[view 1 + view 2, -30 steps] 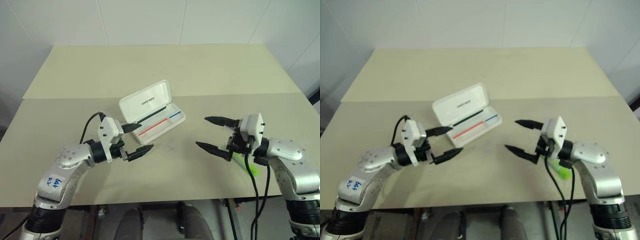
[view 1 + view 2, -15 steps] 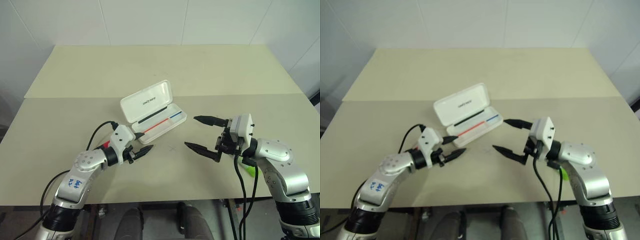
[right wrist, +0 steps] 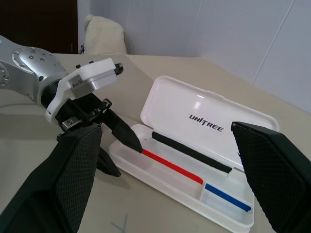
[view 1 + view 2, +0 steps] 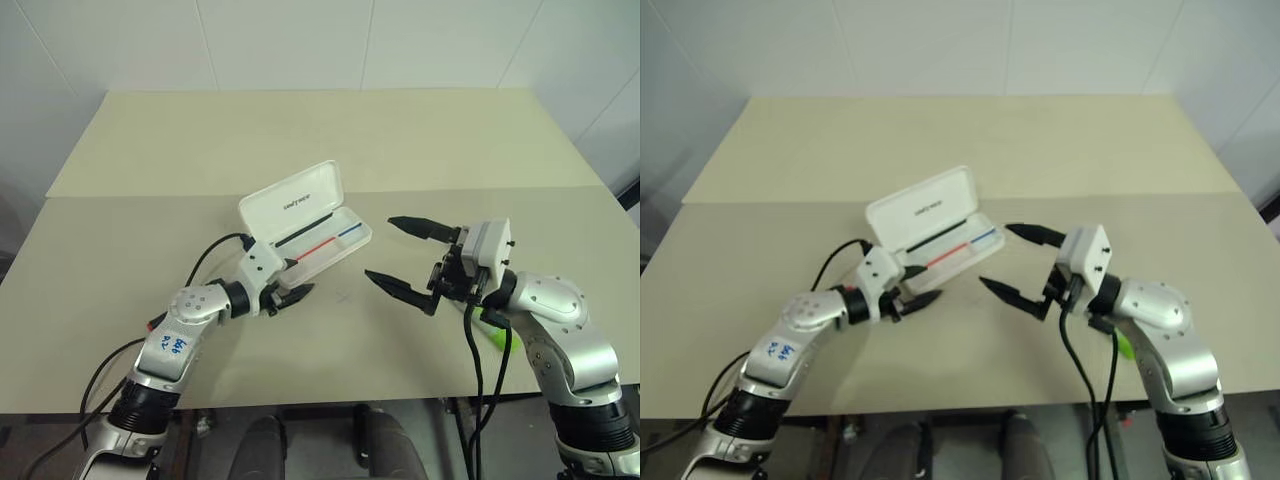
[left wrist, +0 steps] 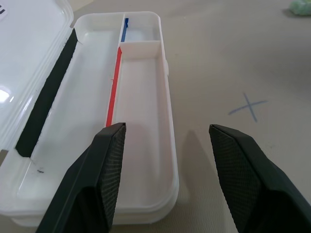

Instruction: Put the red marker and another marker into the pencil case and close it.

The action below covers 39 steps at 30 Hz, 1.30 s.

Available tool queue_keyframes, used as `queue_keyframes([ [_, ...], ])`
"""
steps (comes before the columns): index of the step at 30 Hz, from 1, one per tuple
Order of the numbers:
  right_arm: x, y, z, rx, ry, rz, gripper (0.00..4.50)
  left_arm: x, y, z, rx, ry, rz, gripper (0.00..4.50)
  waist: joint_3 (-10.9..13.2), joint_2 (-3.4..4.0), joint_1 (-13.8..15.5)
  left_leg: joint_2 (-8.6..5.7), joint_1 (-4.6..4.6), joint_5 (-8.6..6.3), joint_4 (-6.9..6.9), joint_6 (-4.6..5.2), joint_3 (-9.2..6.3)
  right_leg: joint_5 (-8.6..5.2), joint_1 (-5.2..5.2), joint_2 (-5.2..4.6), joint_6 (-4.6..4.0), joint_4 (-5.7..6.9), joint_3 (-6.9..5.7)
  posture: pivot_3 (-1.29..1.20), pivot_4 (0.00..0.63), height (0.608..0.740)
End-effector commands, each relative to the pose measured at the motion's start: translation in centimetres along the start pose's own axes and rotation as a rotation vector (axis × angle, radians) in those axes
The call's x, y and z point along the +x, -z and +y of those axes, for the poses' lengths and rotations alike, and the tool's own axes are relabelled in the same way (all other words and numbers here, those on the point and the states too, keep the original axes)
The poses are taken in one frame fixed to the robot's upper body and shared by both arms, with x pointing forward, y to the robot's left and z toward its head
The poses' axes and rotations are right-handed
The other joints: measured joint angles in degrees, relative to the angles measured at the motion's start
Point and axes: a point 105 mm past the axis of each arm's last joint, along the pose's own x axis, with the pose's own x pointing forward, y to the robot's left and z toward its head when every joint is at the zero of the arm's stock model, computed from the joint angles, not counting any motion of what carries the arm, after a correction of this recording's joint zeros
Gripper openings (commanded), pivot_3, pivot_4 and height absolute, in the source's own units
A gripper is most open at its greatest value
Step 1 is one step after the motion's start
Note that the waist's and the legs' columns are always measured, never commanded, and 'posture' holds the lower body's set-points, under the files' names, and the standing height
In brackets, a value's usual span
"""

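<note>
The pencil case (image 4: 296, 204) lies open mid-table, its lid printed "UNITREE" (image 3: 209, 116) tilted back. Thin red and blue stripes run along the inside of the tray (image 5: 167, 97). My left gripper (image 4: 292, 282) is open at the case's near-left end, one finger over the tray and the other outside it, with the case's front wall between them. To the right of the case, my right gripper (image 4: 380, 248) hangs wide open above the table and holds nothing. The lime-green marker (image 4: 503, 338) lies on the table, partly hidden behind my right arm. The red marker is mostly hidden behind my left arm.
A blue cross (image 4: 345, 296) is drawn on the beige table (image 4: 330, 130) just in front of the case. Bare tabletop stretches behind the case to the white wall. Black cables hang from both wrists near the front edge.
My left gripper moved right and down to the case's near end, and its fingers narrowed. My right gripper shifted left toward the case, still wide open.
</note>
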Motion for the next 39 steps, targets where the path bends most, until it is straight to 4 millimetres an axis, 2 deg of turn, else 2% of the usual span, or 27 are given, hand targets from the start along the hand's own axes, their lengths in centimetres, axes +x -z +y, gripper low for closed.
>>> queue_keyframes([
  [1, 0.4, -2.0, -0.1, -0.053, 0.003, -0.062, 4.50, 0.1, 0.4, 0.2, -0.012, 0.007, 0.051, 2.88, 0.0, 0.00, 0.0, 0.00, 0.00, 0.00, 0.00, 0.00, 0.00, 0.00, 0.00, 0.00, 0.00, 0.00, 0.00, 0.00, 0.150, 0.740],
  [2, 0.5, -2.1, -0.1, -0.056, 0.003, -0.066, 4.50, 0.2, 0.4, 0.4, -0.009, -0.001, 0.061, 2.88, 0.0, 0.00, -0.1, 0.00, 0.00, 0.00, 0.01, 0.00, 0.00, 0.00, 0.00, 0.00, 0.00, 0.01, 0.00, 0.00, 0.150, 0.740],
  [11, 0.7, -2.7, -0.3, -0.069, 0.001, -0.078, 4.50, -0.2, 0.7, 1.2, 0.036, -0.002, 0.149, 0.03, 0.0, 0.00, -0.1, 0.00, 0.03, 0.00, -0.01, 0.00, 0.00, 0.00, 0.01, 0.01, 0.00, 0.02, 0.00, 0.00, 0.150, 0.740],
  [17, 0.4, -2.4, -0.5, -0.067, -0.003, -0.059, 4.50, -0.2, -0.8, -0.8, 0.102, 0.159, 0.106, 0.03, 0.0, 0.00, -0.6, 0.01, 0.07, 0.05, -0.01, 0.08, -0.02, 0.05, 0.01, 0.03, -0.07, 0.02, 0.01, 0.00, 0.150, 0.740],
  [21, -0.2, -2.0, -0.7, -0.059, -0.008, -0.030, 4.50, -0.9, -1.5, -2.3, 0.183, 0.285, 0.092, 0.03, 0.0, 0.00, -0.5, 0.00, 0.00, 0.03, -0.13, 0.06, -0.01, -0.02, -0.03, 0.01, -0.04, -0.04, 0.00, 0.00, 0.150, 0.740],
  [25, -2.0, -1.0, -0.3, -0.025, -0.033, 0.046, 4.50, -1.9, -1.7, -3.2, 0.213, 0.385, 0.085, 0.03, 0.0, 0.00, 0.1, 0.01, -0.08, -0.06, -0.20, 0.00, -0.01, -0.06, -0.14, 0.01, 0.02, 0.00, 0.00, 0.00, 0.150, 0.740],
  [28, -4.8, 0.3, 0.0, 0.009, -0.045, 0.149, 4.50, -2.3, -1.7, -3.6, 0.230, 0.430, 0.089, 0.03, 0.0, 0.00, 0.8, -0.02, -0.16, -0.13, -0.17, 0.06, -0.04, -0.14, -0.13, 0.00, 0.10, -0.01, -0.01, 0.00, 0.150, 0.740],
  [32, -7.0, 0.9, 0.2, 0.032, -0.041, 0.223, 4.50, -2.2, -1.2, -3.7, 0.241, 0.443, 0.101, 0.03, 0.0, 0.00, 0.8, -0.03, -0.15, -0.18, -0.09, 0.05, 0.00, -0.15, -0.12, -0.02, 0.08, -0.04, 0.00, 0.00, 0.150, 0.740],
  [35, -7.8, 0.8, 0.2, 0.031, -0.040, 0.244, 4.50, -2.1, -0.8, -3.9, 0.248, 0.466, 0.105, 0.03, 0.0, 0.00, 0.2, -0.02, -0.10, -0.16, -0.06, 0.06, 0.00, -0.17, -0.10, 0.00, 0.06, -0.05, 0.00, 0.00, 0.150, 0.740],
  [39, -7.6, 0.4, 0.2, 0.024, -0.032, 0.236, 4.50, -1.8, -0.6, -4.3, 0.262, 0.501, 0.106, 0.03, 0.0, 0.00, -0.1, -0.01, -0.04, -0.12, 0.04, 0.12, 0.00, -0.15, -0.03, 0.00, 0.03, -0.03, 0.01, 0.00, 0.150, 0.740],
])
